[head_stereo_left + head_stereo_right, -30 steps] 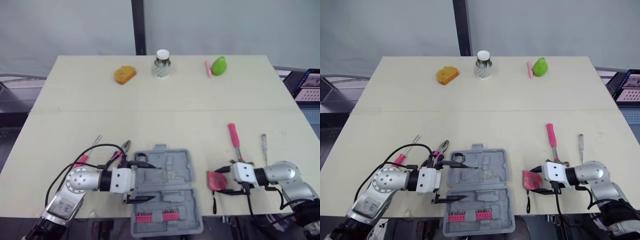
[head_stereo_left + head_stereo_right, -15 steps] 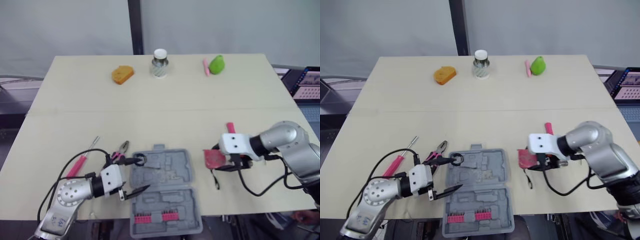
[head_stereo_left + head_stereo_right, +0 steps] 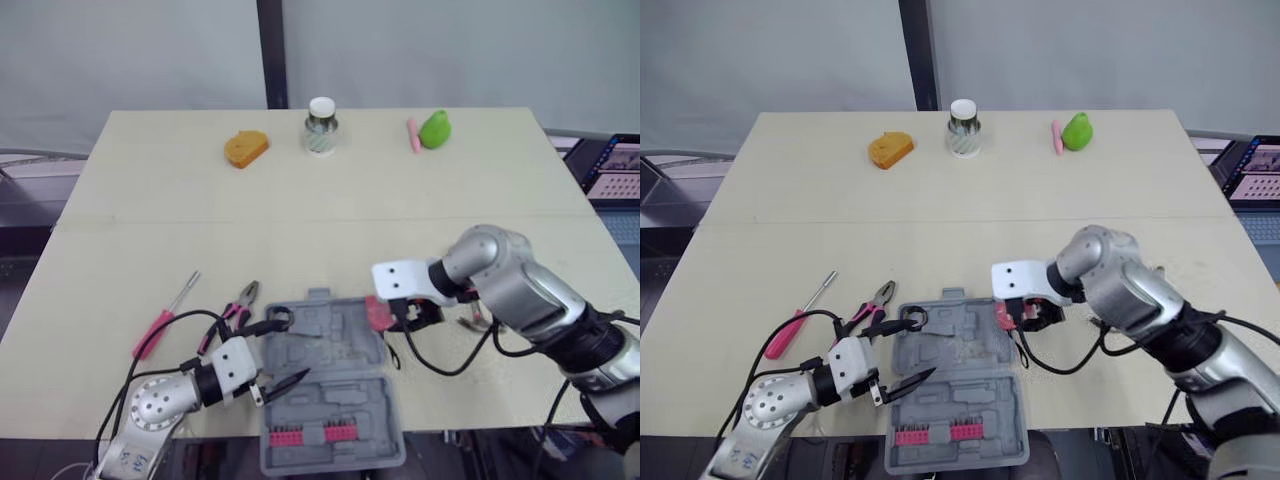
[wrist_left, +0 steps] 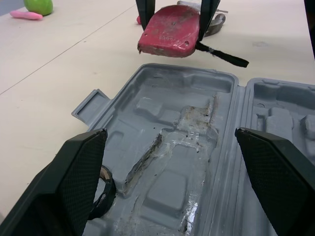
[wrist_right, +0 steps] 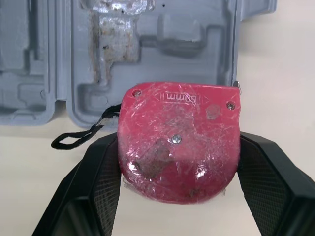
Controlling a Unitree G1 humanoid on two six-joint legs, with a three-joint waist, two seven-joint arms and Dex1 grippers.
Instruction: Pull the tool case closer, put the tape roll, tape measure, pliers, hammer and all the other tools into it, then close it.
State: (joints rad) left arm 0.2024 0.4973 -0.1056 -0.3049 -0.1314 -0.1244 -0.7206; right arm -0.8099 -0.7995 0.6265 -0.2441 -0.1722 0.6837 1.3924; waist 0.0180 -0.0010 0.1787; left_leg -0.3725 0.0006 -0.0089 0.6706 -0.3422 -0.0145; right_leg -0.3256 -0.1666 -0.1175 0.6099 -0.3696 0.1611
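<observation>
The grey tool case (image 3: 335, 345) lies open near the table's front edge. My right gripper (image 3: 397, 311) is shut on the red tape measure (image 5: 179, 137), held just above the case's right rim with its black strap hanging. My left gripper (image 3: 292, 348) stands open over the case's left side, with nothing between its fingers. A black tape roll (image 3: 278, 319) rests at the case's far left corner, by the upper left finger. Pink-handled pliers (image 3: 238, 305) and a pink screwdriver (image 3: 165, 318) lie on the table left of the case.
A row of pink bits (image 3: 312, 435) sits in the case's near half. At the far edge stand an orange object (image 3: 247, 149), a white-lidded jar (image 3: 321, 126) and a green object (image 3: 436, 129) beside a pink stick (image 3: 411, 134). A laptop (image 3: 615, 165) sits beyond the right edge.
My right arm has carried the tape measure leftward from the table's front right to the case's right rim. The left gripper has drawn back a little toward the front left.
</observation>
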